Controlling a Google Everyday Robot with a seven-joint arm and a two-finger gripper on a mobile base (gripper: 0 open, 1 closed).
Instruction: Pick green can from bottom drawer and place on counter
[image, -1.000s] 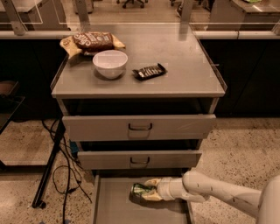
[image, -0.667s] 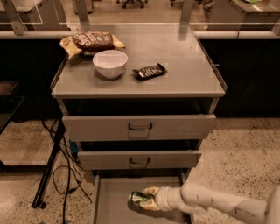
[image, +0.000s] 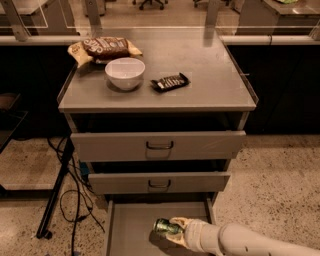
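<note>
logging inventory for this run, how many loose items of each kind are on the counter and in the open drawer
snack bag: 1, on the counter
white bowl: 1
snack bar: 1
green can: 1, in the bottom drawer, gripped by the claw
total: 4

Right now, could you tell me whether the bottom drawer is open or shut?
Open: the bottom drawer is pulled out, with the green can and gripper over its floor.

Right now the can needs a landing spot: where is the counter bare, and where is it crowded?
The counter is bare between the snack bar and its right rim, and along the front edge. The rear-left is crowded: bowl, brown bag. The gripper holds the green can in the bottom drawer.
</note>
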